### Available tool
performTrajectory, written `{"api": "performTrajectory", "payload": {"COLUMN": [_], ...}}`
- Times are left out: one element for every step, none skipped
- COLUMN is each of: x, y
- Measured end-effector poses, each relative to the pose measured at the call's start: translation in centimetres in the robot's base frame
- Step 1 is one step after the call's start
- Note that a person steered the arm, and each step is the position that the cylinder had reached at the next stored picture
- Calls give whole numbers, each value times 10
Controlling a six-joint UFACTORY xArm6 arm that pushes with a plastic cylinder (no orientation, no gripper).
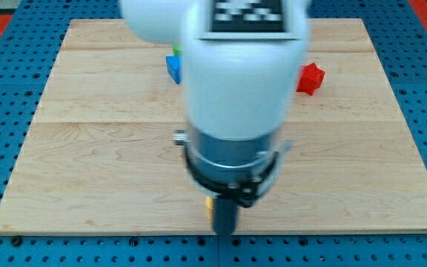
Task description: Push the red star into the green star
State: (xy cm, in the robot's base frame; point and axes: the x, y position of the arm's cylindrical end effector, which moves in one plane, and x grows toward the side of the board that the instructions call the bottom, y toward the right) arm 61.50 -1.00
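The red star (310, 78) lies on the wooden board (87, 148) at the view's upper right, just right of my white arm housing. Only a small green sliver (176, 50), likely the green star, shows at the arm's left edge near the view's top; the rest is hidden. My dark rod hangs below the arm and my tip (224, 231) is near the board's bottom edge, far below both stars and touching neither.
A blue block (173, 68) sits just below the green sliver, partly hidden by the arm. A small yellow-orange sliver (208, 204) shows beside the rod. The arm housing (236, 74) hides the board's middle. Blue pegboard surrounds the board.
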Motion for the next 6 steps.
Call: {"api": "performTrajectory", "payload": {"x": [-2,-3,-3,-3,-3,-3], "y": [-35,-35,-37,-38,-38,-38]}}
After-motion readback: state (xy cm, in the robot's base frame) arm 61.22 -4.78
